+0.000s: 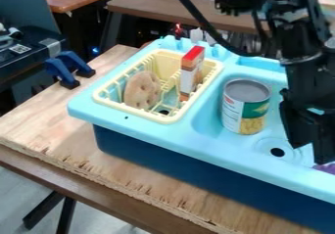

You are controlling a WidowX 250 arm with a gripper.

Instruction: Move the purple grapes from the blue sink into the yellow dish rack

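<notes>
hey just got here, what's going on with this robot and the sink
The robot's black gripper hangs over the right side of a toy sink, fingers apart, with a purple item close by. A food can stands in the basin. The yellow dish rack holds a flat brown toy and a small upright box.

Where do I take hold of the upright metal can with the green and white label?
Probably the upper sides of the can, just below its rim: it stands upright with its top uncovered. Bring the black claw over from the drain side, then straight down; the opposite side looks tighter against the basin wall.
</notes>
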